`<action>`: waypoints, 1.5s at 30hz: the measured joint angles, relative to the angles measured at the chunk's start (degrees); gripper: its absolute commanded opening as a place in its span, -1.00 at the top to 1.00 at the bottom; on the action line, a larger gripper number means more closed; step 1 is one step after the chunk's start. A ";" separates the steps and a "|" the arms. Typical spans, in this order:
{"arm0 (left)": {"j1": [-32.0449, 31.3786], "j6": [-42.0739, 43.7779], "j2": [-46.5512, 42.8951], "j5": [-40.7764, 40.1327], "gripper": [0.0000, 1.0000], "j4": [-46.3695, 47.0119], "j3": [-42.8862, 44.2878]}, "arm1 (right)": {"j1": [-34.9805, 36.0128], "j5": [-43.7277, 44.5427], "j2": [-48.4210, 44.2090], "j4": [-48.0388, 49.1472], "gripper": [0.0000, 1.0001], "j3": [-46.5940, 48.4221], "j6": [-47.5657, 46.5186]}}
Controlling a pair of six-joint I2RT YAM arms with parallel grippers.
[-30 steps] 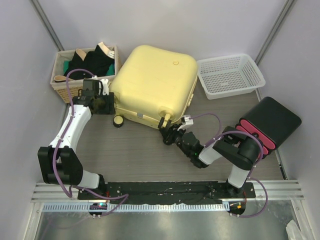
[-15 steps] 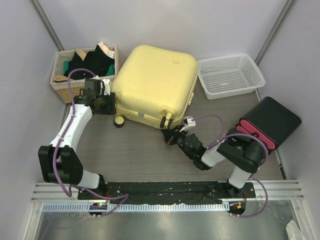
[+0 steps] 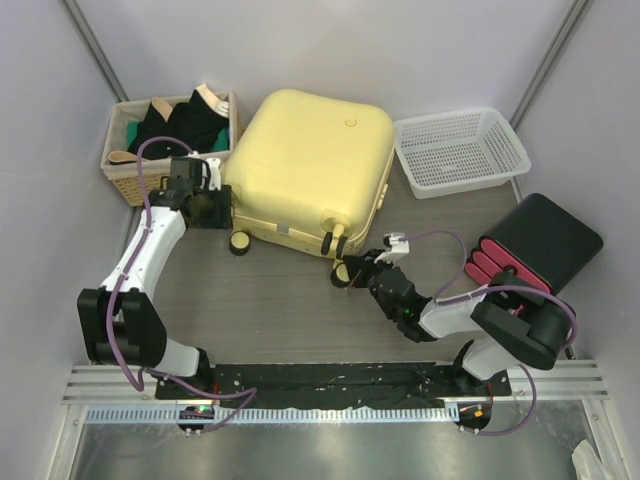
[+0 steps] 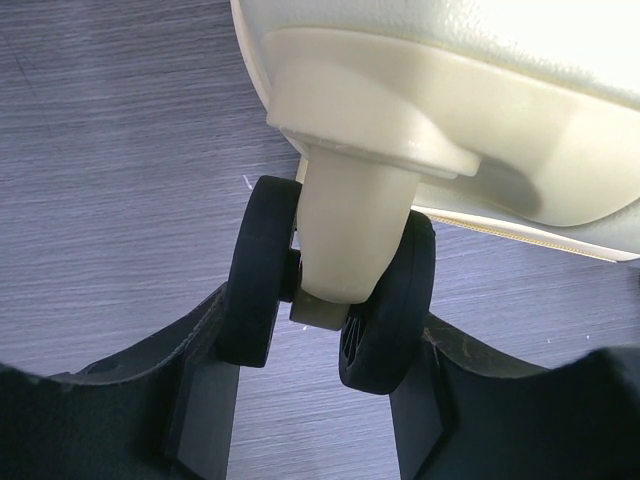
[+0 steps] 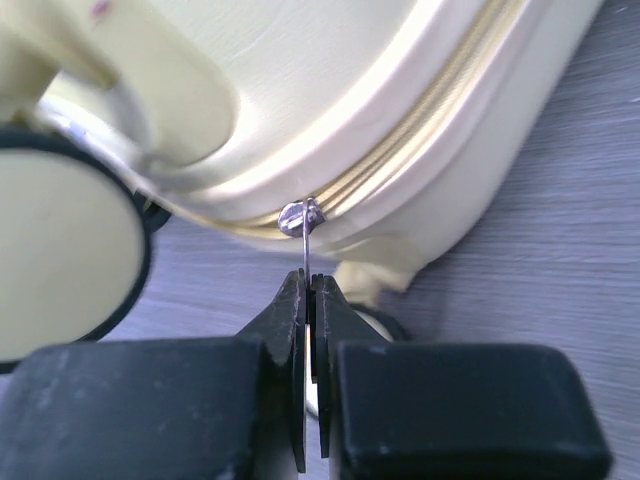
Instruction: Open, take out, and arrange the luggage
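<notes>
The pale-yellow luggage (image 3: 310, 165) lies flat and closed at the back middle of the table. My left gripper (image 3: 224, 212) is at its near-left corner, and in the left wrist view the gripper (image 4: 325, 328) is shut on a black double caster wheel (image 4: 385, 310). My right gripper (image 3: 352, 268) is at the near edge, beside a yellow-faced wheel (image 3: 340, 272). In the right wrist view the gripper (image 5: 311, 285) is shut on the thin metal zipper pull (image 5: 304, 245), which hangs from the zip seam (image 5: 420, 110).
A wicker basket (image 3: 122, 175) of dark clothes stands at the back left. A white plastic basket (image 3: 460, 150) stands at the back right. A black box with red cylinders (image 3: 540, 245) is at the right. Another black wheel (image 3: 238, 243) sticks out near the left gripper.
My right gripper and forearm have shifted to the right along the suitcase's near edge, still pinching the zipper pull. The left arm has stayed in place.
</notes>
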 measured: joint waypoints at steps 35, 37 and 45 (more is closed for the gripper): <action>-16.50 -8.33 -20.98 -17.03 -0.99 3.34 0.92 | -17.22 -23.69 -2.19 -9.77 0.98 3.52 -4.96; -23.56 -10.67 -19.37 -16.96 -0.99 3.93 0.96 | -17.22 -23.67 -2.29 -10.16 0.98 3.67 -5.20; -44.30 -19.71 -6.40 -12.81 -0.99 9.79 1.97 | -17.20 -23.61 -3.10 -12.44 0.98 4.31 -5.62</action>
